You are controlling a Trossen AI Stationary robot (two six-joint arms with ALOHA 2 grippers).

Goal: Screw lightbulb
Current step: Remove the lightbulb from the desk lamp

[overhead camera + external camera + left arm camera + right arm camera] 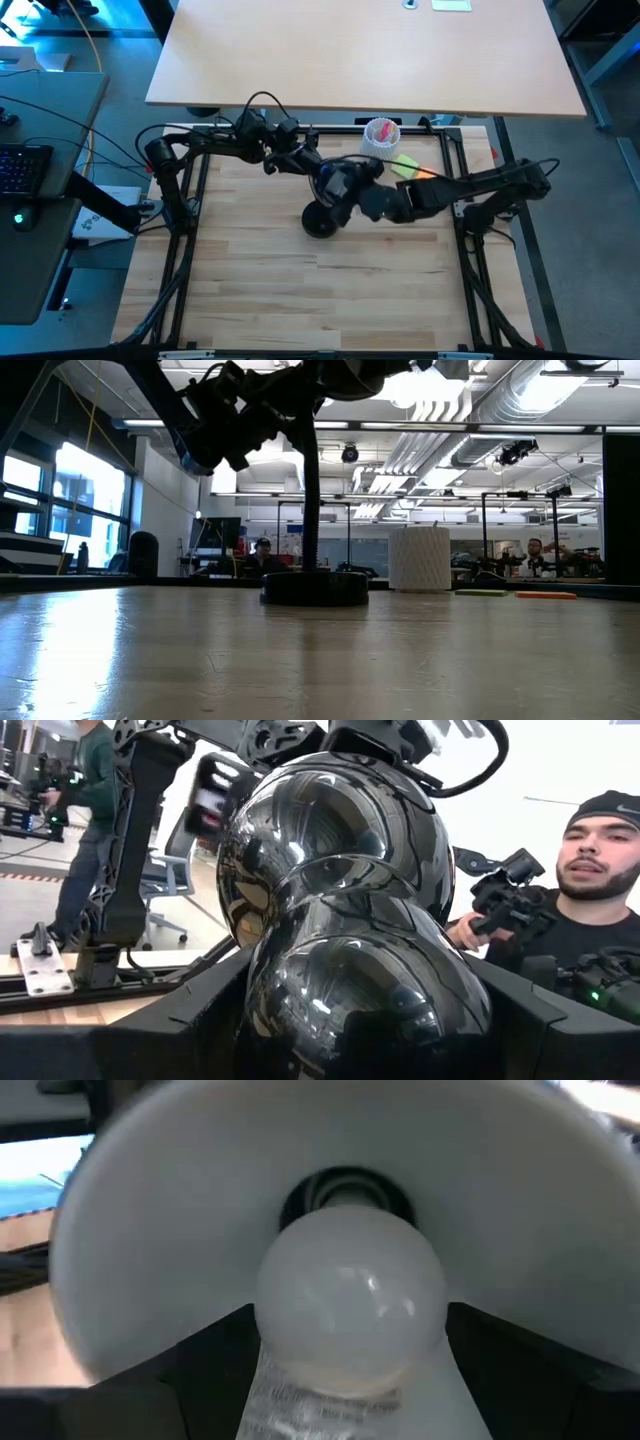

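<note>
Lightbulb: the small white rounded lightbulb sat at frame centre of your right wrist view, seated in the socket of the black desk lamp's white-lined head.
Right gripper: your jaws stood wide on either side of the bulb; whether they touched it could not be told.
Left gripper: your jaws held the glossy black lamp head, centre frame.
Background: white ribbed cup, upper centre.

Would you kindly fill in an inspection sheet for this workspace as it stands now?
Surface: wooden table, bare at the front.
Job's things: bulb at the socket inside the white lamp shade; lamp base on the table.
Clutter: ribbed cup; green and orange items beside it.
Grippers: left gripper around the black lamp head; right gripper open about the bulb.
Cables: cable looping over the left arm.
Surroundings: people beyond the table.
</note>
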